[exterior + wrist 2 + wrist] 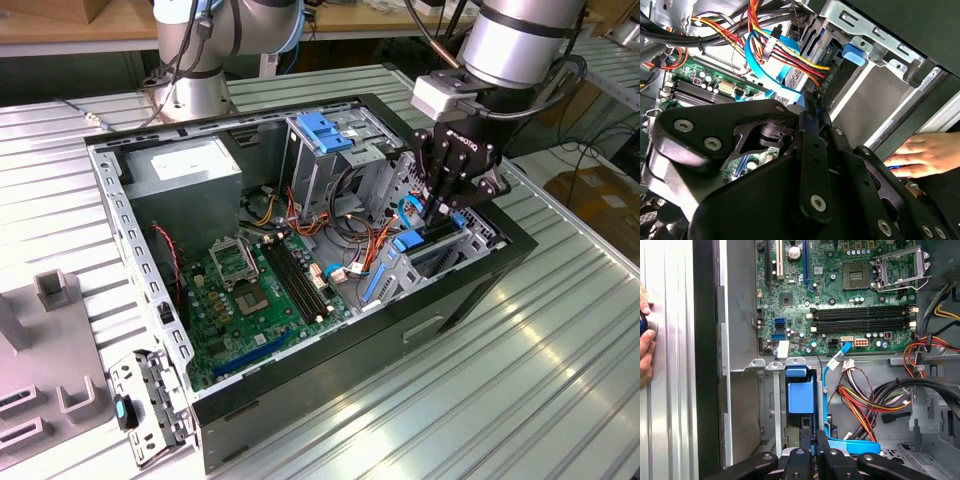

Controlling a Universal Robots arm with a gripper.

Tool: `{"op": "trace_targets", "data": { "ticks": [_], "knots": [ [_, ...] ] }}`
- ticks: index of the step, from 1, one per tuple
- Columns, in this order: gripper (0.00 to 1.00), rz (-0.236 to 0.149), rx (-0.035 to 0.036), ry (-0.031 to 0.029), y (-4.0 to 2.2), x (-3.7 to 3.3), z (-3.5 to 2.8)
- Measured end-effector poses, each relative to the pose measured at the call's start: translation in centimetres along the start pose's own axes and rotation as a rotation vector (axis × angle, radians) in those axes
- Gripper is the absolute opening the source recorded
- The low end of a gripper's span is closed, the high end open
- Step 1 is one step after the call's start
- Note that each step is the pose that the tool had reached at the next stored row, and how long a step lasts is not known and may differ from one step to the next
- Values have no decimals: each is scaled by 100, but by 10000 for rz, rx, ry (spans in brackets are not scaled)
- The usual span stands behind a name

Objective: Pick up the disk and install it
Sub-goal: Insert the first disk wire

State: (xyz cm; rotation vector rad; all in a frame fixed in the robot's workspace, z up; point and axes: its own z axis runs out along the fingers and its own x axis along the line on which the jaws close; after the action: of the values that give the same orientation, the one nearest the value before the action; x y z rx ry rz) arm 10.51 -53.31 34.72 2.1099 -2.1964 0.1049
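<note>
The open computer case (150, 290) lies on its side on the ribbed metal table. My gripper (440, 212) reaches down into the drive bay at the case's end on the exterior view's right. The disk (410, 241) stands on edge in that bay. In the first wrist view its blue carrier (800, 390) sits between the bay's metal walls, straight ahead of my gripper (811, 454). The fingers (810, 145) are drawn close together on the disk's thin, blue-lined edge. Most of the dark drive body is hidden by the bay and the gripper.
A blue data cable (826, 390) and red-yellow power wires (865, 405) hang close beside the bay. The green motherboard (250, 290) covers part of the case floor. A person's hand (922, 155) rests outside the case wall. A blue latch plate (322, 130) and second arm base (200, 60) stand behind; grey fixtures (50, 370) lie at the left.
</note>
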Motion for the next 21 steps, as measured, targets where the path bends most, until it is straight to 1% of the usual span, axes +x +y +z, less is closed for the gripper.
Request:
{"op": "trace_targets", "data": {
  "ticks": [3, 6, 11, 16, 18, 19, 21],
  "knots": [
    [16, -10, -2, -77, -10, 3, 6],
    [16, -17, -2, -95, -20, 8, 11],
    [16, -18, -2, -101, -33, 13, 18],
    [16, -38, -3, -183, -36, 27, 55],
    [16, -39, -6, -225, -37, 45, 96],
    [16, -39, -6, -233, -37, 48, 106],
    [16, -38, -5, -233, -37, 49, 106]
  ]
}}
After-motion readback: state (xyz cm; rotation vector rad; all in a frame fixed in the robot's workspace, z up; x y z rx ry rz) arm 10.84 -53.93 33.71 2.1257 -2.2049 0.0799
